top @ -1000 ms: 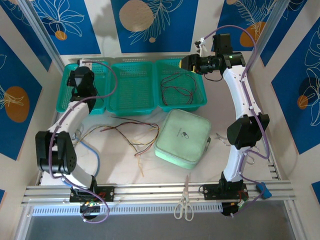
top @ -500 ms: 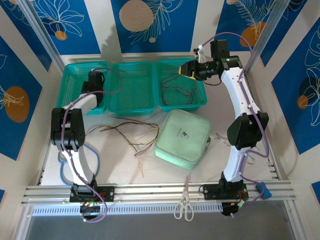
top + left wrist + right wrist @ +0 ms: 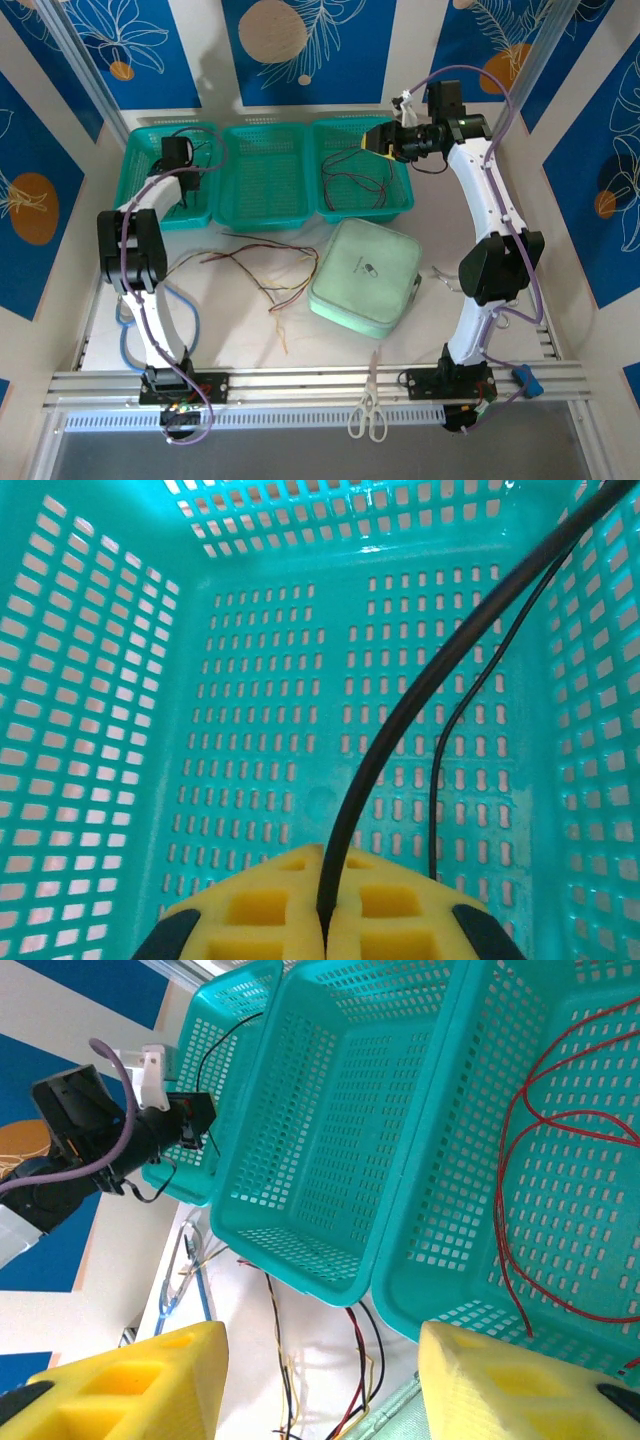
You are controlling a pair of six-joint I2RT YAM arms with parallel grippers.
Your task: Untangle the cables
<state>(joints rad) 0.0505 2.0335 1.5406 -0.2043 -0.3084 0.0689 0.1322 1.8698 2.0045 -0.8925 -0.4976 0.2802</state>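
Observation:
My left gripper (image 3: 180, 165) hangs inside the left teal basket (image 3: 138, 170), shut on a black cable (image 3: 420, 680) that runs up and to the right from between the yellow pads (image 3: 250, 920). A thinner black strand (image 3: 470, 710) trails beside it over the basket floor (image 3: 250, 730). More cables (image 3: 265, 265), black, dark red and tan, lie tangled on the table. Dark red cables (image 3: 355, 180) lie in the right basket (image 3: 405, 195). My right gripper (image 3: 375, 140) hovers open over that basket's far edge, with nothing between its pads (image 3: 130, 1380).
An empty middle basket (image 3: 265, 175) sits between the two others. A pale green pouch (image 3: 365, 275) lies right of the tangle. A blue-tubed stethoscope (image 3: 190, 310) is near the left arm, scissors (image 3: 368, 410) rest on the front rail, and metal forceps (image 3: 445, 280) lie by the right arm.
The left arm has come down, with its gripper now inside the left basket and still shut on the black cable. The right arm has shifted only slightly.

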